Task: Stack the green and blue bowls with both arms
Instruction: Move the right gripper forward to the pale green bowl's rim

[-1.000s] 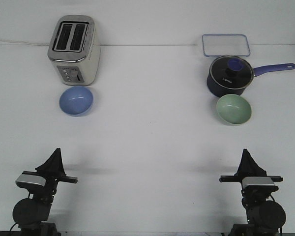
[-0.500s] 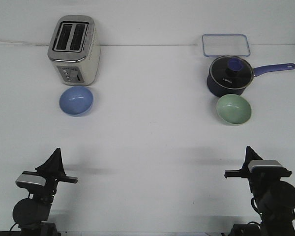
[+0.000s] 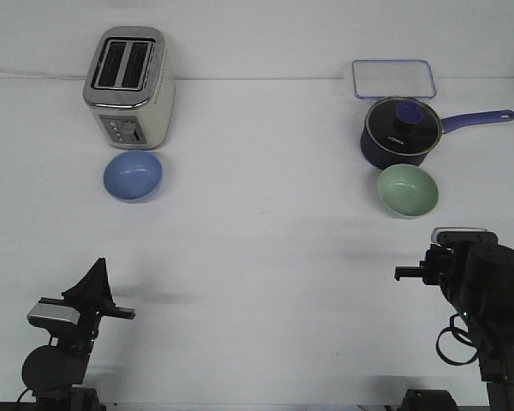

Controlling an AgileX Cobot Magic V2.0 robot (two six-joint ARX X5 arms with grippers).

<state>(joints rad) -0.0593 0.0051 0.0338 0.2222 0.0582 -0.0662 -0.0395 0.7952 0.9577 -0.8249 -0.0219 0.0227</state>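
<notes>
The periwinkle blue bowl sits upright and empty on the white table, just in front of the toaster at the back left. The pale green bowl sits upright and empty at the right, just in front of the saucepan. My left gripper is held above the table at the front left, its fingers together in a point, far from the blue bowl. My right arm is raised at the front right, a little short of the green bowl. Its wrist hides the fingers, and nothing is seen held.
A silver two-slot toaster stands at the back left. A dark navy saucepan with a glass lid has its long handle pointing right. A clear rectangular container lies behind it. White table lies between the bowls.
My right arm has lifted from its rest pose and moved forward and a little right, toward the green bowl. The left arm and both bowls have not moved.
</notes>
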